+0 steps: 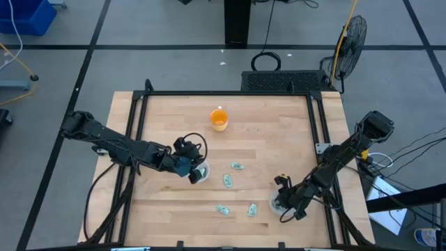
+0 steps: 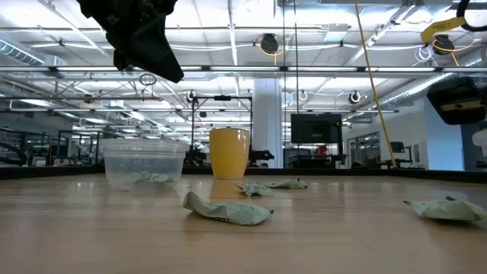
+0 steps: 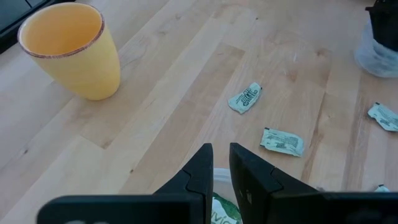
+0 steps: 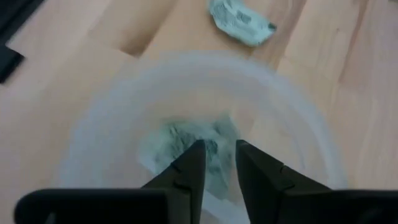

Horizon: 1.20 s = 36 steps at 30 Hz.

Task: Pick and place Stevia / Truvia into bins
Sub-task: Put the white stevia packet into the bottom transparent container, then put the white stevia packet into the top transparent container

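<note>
Two clear cups stand on the table. My left gripper point(image 1: 192, 167) hovers above the left cup point(image 1: 201, 173), its fingers point(image 3: 202, 165) a narrow gap apart with nothing between them; a green packet point(image 3: 219, 213) lies in that cup. My right gripper point(image 1: 283, 202) hangs over the right cup point(image 4: 205, 93), slightly open, and a pale green packet point(image 4: 180, 146) lies on the cup's bottom below its fingertips. Several crumpled packets lie flat on the wood: point(image 1: 237, 166), point(image 1: 227, 180), point(image 1: 223, 209), point(image 1: 251, 208).
An orange cup point(image 1: 219, 119) stands upright toward the far middle of the table. A black frame point(image 1: 223, 93) runs around the tabletop. The loose packets lie between the two clear cups; bare wood stretches along the far right and the near left.
</note>
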### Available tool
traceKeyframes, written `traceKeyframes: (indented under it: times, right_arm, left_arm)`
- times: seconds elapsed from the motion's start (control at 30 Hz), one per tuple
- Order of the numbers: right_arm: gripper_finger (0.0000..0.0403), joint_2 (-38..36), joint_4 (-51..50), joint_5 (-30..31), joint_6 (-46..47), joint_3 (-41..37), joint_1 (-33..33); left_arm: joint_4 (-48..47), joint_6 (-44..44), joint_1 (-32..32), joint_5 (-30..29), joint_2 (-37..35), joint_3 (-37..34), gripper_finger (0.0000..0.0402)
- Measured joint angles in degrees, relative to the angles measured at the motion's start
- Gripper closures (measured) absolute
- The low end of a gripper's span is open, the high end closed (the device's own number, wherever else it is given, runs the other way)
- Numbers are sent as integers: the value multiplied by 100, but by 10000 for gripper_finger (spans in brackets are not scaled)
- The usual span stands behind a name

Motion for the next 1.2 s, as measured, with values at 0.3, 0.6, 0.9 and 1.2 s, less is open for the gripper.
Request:
traceKeyframes:
  times: [0.3,0.6,0.9,1.2]
  right_arm:
    - [316,0,-103,-2,-267,419,-123]
    - [316,-2,-169,181,-888,660,-542]
    - [316,-11,7,680,-1492,689,-1182]
    - [317,-11,10,1839,-1536,689,-1614]
  left_arm:
    - [2,6,0,0,0,1,346]
    - [4,11,0,0,0,1,346]
    - [478,100,-2,-1,2,0,346]
    - [1538,552,-2,381,261,5,346]
